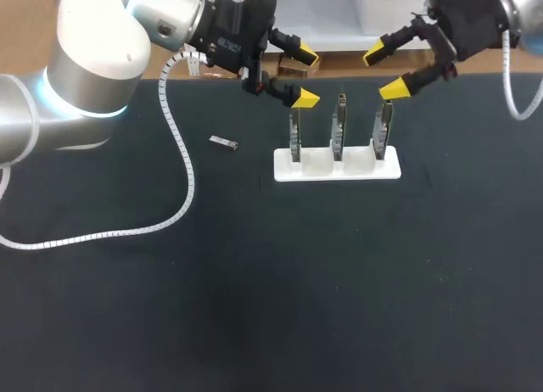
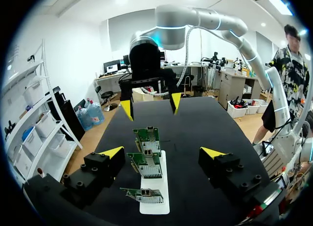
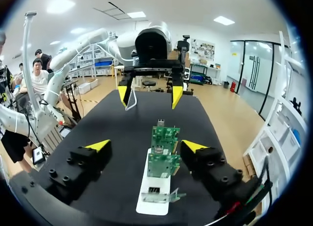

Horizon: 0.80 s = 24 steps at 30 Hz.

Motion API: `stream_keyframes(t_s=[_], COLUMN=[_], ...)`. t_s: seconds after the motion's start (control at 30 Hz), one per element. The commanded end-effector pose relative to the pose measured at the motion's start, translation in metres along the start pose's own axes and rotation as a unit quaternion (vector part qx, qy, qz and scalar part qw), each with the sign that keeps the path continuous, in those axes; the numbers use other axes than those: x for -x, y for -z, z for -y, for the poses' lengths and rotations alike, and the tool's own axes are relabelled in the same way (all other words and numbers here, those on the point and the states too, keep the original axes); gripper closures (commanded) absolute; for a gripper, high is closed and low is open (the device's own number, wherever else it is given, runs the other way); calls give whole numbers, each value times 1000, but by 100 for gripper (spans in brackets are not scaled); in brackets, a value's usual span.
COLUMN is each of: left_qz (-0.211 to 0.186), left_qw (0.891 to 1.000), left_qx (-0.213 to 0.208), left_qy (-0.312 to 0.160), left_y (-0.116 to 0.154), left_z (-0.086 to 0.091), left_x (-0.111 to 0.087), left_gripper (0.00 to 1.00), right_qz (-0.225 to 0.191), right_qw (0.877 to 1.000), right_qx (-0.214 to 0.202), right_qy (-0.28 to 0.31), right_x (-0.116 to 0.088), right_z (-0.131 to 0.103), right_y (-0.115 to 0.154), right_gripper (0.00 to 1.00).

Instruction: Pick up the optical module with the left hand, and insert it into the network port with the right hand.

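Optical module (image 1: 223, 142): laid flat on tabletop (image 1: 254, 282), left of white board rack (image 1: 318, 170), ungrasped. Left gripper (image 1: 306, 76): held wide, empty; to be aligned across module's narrow sides. Right gripper (image 1: 383, 70): wide, empty.

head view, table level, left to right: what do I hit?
spiral cable → optical module → left circuit board → middle circuit board → right circuit board
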<state>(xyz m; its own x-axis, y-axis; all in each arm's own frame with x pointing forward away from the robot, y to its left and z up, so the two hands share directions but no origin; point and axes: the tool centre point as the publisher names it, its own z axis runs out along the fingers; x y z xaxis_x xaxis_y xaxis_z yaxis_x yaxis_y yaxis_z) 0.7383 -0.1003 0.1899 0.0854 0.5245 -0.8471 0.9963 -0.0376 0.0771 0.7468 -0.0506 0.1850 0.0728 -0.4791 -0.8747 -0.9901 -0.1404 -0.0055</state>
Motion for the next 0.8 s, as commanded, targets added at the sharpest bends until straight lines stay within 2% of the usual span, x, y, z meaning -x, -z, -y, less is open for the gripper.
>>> stream_keyframes(t_s=[0.03,0.47,0.8], left_qz=[-3,-3,-3], left_qw=[1000,1000,1000], left_qx=[-1,-1,-1], left_qy=[1,1,1], left_y=[-1,-1,-1], left_z=[-1,-1,-1], left_x=[1,1,1], left_gripper=[0,0,0], right_qz=[-7,-7,-39], right_qw=[999,999,999], right_qx=[-31,-32,-14], right_qy=[0,-24,-35], right_x=[4,-6,-8], right_z=[-16,-35,-46], right_y=[11,25,49], right_gripper=[0,0,0])
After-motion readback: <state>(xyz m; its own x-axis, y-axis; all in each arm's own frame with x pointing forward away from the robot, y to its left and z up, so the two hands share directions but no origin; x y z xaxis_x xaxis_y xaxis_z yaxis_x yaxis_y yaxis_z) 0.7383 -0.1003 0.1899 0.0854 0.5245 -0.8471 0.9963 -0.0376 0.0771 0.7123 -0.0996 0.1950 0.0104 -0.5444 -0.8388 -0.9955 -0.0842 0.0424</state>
